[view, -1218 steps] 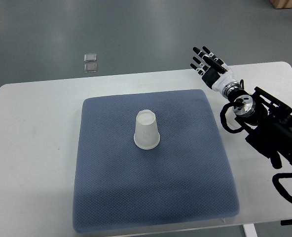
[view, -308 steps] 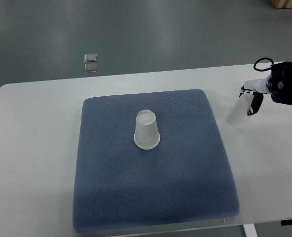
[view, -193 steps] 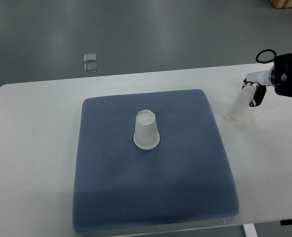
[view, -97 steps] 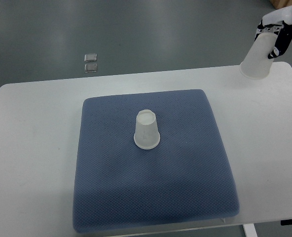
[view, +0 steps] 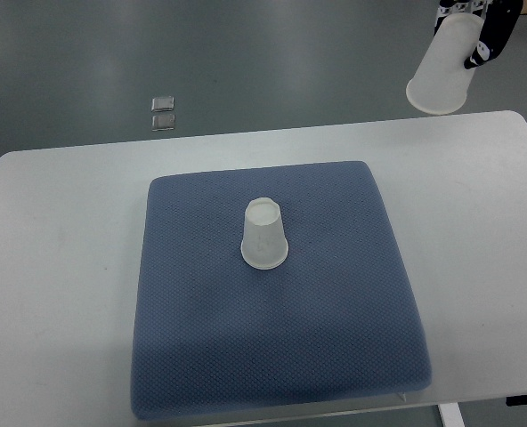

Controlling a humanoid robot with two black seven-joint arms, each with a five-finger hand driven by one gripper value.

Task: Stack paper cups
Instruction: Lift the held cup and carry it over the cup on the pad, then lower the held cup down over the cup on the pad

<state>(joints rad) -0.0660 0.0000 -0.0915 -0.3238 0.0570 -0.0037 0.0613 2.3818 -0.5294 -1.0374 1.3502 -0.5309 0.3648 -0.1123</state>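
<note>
One white paper cup (view: 264,234) stands upside down near the middle of the blue mat (view: 201,347). A second white paper cup (view: 443,64) hangs high in the air at the top right, beyond the table's far edge, tilted with its open mouth facing down and left. My right hand (view: 474,27) is shut on that cup near its base, and its black fingers (view: 492,37) wrap the cup's right side. Most of the hand is cut off by the picture's top edge. The left arm does not show.
The mat lies on a white table (view: 59,267) with rounded corners. Two small clear squares (view: 163,114) lie on the grey floor beyond the table's far edge.
My right hand took hold of the second cup at the table's right side, then lifted it up and away; in the last half second it rose further and shifted slightly left.
</note>
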